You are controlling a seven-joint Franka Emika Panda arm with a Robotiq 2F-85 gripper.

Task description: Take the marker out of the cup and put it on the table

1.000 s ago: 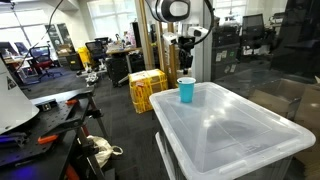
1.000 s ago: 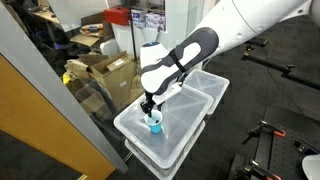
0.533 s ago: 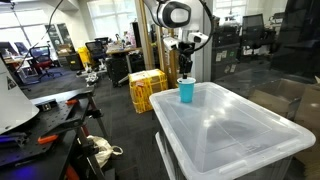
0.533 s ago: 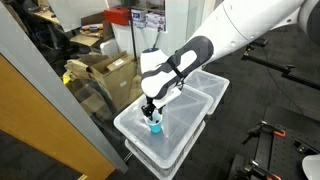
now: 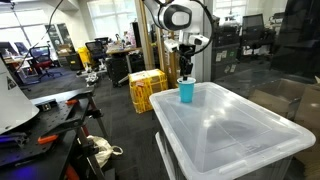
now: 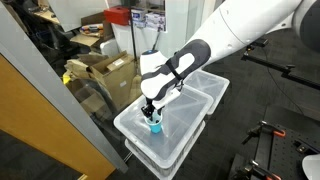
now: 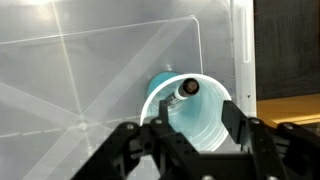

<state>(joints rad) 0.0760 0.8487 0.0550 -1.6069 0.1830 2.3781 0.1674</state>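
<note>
The cyan-blue cup (image 5: 186, 91) stands upright near a corner of the translucent white table (image 5: 235, 135); it also shows in an exterior view (image 6: 154, 126). In the wrist view I look straight down into the cup (image 7: 203, 112). The marker (image 7: 185, 89) leans against its inner wall, its round end up at the rim. My gripper (image 7: 196, 130) is open right above the cup, with one dark finger (image 7: 158, 136) on each side of the mouth. In the exterior views the gripper (image 5: 184, 69) (image 6: 150, 111) hangs just over the cup's rim.
A yellow crate (image 5: 147, 90) stands on the floor behind the table. A dark cluttered workbench (image 5: 40, 115) lies to one side. Cardboard boxes (image 6: 105, 72) sit beyond the table's (image 6: 168, 150) edge. The cup stands close to the table's edge (image 7: 238, 60).
The gripper has come down a little closer to the cup's rim. The cup and marker have not moved.
</note>
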